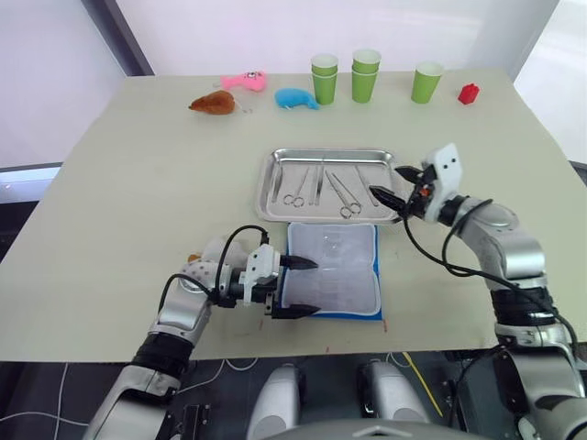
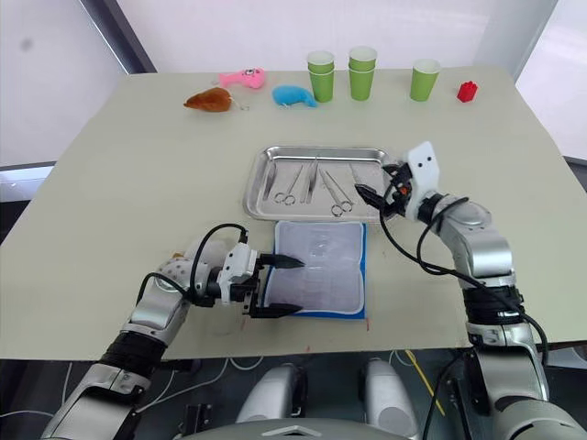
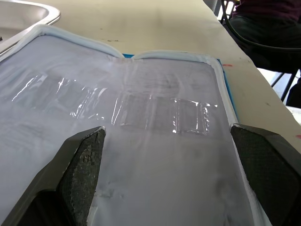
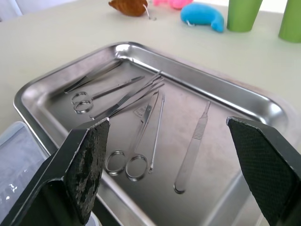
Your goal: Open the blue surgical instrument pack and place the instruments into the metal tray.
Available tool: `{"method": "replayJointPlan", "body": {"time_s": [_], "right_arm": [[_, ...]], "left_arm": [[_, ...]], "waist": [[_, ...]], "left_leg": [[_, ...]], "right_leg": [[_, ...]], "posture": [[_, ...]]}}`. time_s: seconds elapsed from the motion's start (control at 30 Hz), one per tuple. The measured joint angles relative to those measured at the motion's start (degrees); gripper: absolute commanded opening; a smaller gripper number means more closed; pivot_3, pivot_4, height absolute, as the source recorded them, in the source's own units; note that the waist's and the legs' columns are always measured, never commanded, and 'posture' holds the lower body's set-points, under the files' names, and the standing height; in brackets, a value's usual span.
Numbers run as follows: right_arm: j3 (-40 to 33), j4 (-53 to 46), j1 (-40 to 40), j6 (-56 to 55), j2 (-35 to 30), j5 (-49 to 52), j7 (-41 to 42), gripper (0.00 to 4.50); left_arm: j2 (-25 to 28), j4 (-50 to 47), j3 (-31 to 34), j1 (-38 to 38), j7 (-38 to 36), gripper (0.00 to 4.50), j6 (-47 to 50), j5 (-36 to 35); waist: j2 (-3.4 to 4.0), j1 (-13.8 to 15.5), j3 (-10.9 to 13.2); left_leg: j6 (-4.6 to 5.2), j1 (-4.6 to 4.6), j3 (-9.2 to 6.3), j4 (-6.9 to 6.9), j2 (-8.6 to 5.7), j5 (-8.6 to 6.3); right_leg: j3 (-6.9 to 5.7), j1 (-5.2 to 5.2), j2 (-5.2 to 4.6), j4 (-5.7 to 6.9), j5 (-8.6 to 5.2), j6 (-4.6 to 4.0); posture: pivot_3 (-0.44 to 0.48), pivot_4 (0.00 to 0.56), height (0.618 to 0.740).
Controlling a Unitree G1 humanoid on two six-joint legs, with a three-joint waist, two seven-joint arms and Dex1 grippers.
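- The blue surgical instrument pack (image 1: 331, 269) lies unfolded and soft on the bench (image 1: 138, 183), its pockets apparently empty.
- The instruments (image 4: 141, 117) lie in the metal tray (image 1: 266, 188): thin, stiff, slippery; best pinched mid-shaft.
- My left fingers (image 1: 298, 286) are spread at the pack's edge; my right fingers (image 1: 393, 184) hang spread, empty, over the tray.

instruments (image 2: 312, 186) in metal tray (image 2: 260, 176) | pack (image 2: 321, 280) unfolded just beside | both end effectors open
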Motion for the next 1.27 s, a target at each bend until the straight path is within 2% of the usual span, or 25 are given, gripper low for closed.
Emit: {"method": "replayJointPlan", "body": {"time_s": [0.13,0.3,0.57,0.67,0.8,0.83,1.0,1.27], "right_arm": [[-1.71,-0.72,5.13,-5.01,-0.97,2.16,3.40,4.15],[-4.62,-1.10,7.46,-9.35,-1.15,5.61,6.24,4.15],[-8.08,-0.83,13.97,-12.98,-4.60,10.06,12.15,4.15],[-10.88,0.11,18.31,-14.25,-7.76,11.28,14.95,4.15],[-12.48,1.12,21.22,-15.40,-8.80,11.70,16.73,4.15],[-13.93,1.16,24.85,-17.06,-9.62,12.61,19.02,4.15],[-19.22,2.06,32.43,-18.10,-11.39,14.09,21.27,4.15],[-23.30,2.20,38.67,-18.93,-12.53,15.86,23.39,4.15]], "left_arm": [[2.64,-3.92,2.97,0.57,1.01,4.50,3.65,-1.95],[3.39,-8.88,5.50,-0.09,2.84,4.50,6.19,-4.05],[4.26,-16.16,15.31,-0.98,12.38,4.50,14.79,-10.95],[8.46,-16.27,21.44,5.09,15.20,4.50,17.37,-10.96],[9.51,-16.01,26.26,9.79,16.39,4.50,17.58,-11.13],[10.01,-15.85,30.84,15.24,17.04,4.50,16.88,-11.39],[10.12,-13.38,39.37,23.84,20.37,4.50,14.77,-10.45],[9.03,-10.98,43.61,32.28,22.86,4.50,12.59,-8.29]], "waist": [[-0.06,0.08,0.30],[-0.21,0.37,0.44],[-0.36,0.48,0.65],[-0.36,0.12,0.67],[-0.37,0.34,0.73],[-0.38,0.44,0.73],[-0.44,0.76,0.76],[-0.47,1.13,0.75]], "left_leg": [[0.00,-0.62,0.01,0.18,0.00,0.00],[-0.01,-0.72,0.08,0.22,-0.03,0.00],[-0.01,-0.72,0.19,0.23,-0.02,0.00],[-0.01,-0.64,0.20,0.15,0.00,0.00],[-0.01,-0.64,0.28,0.20,0.02,0.00],[-0.01,-0.64,0.36,0.22,0.04,-0.01],[-0.01,-0.63,0.38,0.24,0.04,-0.01],[-0.01,-0.50,0.56,0.41,0.07,-0.01]], "right_leg": [[0.00,-0.50,-0.04,0.06,0.03,0.02],[0.00,-0.53,-0.14,0.02,0.02,0.03],[0.02,-0.54,-0.18,0.04,0.03,0.04],[0.09,-0.54,-0.15,0.03,0.02,0.02],[0.07,-0.55,-0.20,0.07,0.02,0.03],[0.09,-0.54,-0.24,0.07,0.02,0.04],[0.10,-0.53,-0.31,0.06,0.02,0.05],[0.13,-0.44,-0.28,0.10,0.04,0.07]], "posture": [[0.000,0.150,0.740],[0.000,0.150,0.740],[0.000,0.150,0.740],[0.000,0.150,0.740],[0.000,0.150,0.740],[0.000,0.150,0.740],[0.000,0.150,0.740],[0.000,0.150,0.740]]}}
